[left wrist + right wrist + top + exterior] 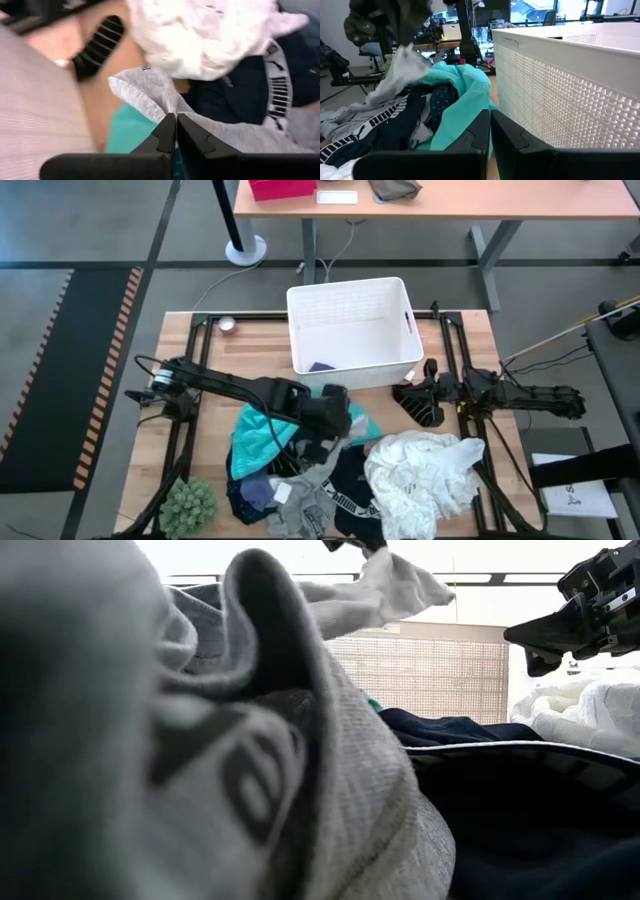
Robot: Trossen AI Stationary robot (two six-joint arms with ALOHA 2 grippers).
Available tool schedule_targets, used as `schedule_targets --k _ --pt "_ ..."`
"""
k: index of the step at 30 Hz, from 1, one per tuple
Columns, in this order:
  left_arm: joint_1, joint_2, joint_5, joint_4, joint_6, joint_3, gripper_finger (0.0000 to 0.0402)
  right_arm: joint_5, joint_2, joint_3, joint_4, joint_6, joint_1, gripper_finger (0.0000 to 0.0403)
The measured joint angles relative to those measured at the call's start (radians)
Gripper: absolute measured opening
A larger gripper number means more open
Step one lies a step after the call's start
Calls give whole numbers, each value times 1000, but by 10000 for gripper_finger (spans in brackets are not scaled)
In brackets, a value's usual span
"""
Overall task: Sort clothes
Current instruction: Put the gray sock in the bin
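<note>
Grey soft fabric garment (150, 92) is pinched between the left gripper (176, 134)'s pressed-together fingers, lifted off the clothes heap (330, 475) just before the white rectangular plastic bin (352, 305), presumably for sorting. Beside that bin, the right gripper (490, 131) waits with fingers pressed together, holding nothing.

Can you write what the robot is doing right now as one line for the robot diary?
left gripper: shut on grey garment, over clothes pile | right gripper: shut, empty, waiting beside white bin | bin: one dark item inside

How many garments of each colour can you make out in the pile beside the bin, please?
Teal fabric garment: 1
Large white crumpled garment: 1
Grey soft garment: 1
Black garment with white print: 1
Navy patterned garment: 1
Purple-blue garment: 1
Total: 6 visible
</note>
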Motion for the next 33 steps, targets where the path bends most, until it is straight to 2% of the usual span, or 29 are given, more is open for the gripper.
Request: schedule_targets --k 8,16,29,33 --pt "26 -99 -171 5 30 51 0 0 0 0 0 0 0 0" --pt "88 -194 -261 76 86 58 0 0 0 0 0 0 0 0" --pt "285 -230 -268 105 116 63 0 0 0 0 0 0 0 0" --pt "338 -230 -268 167 113 63 0 0 0 0 0 0 0 0"
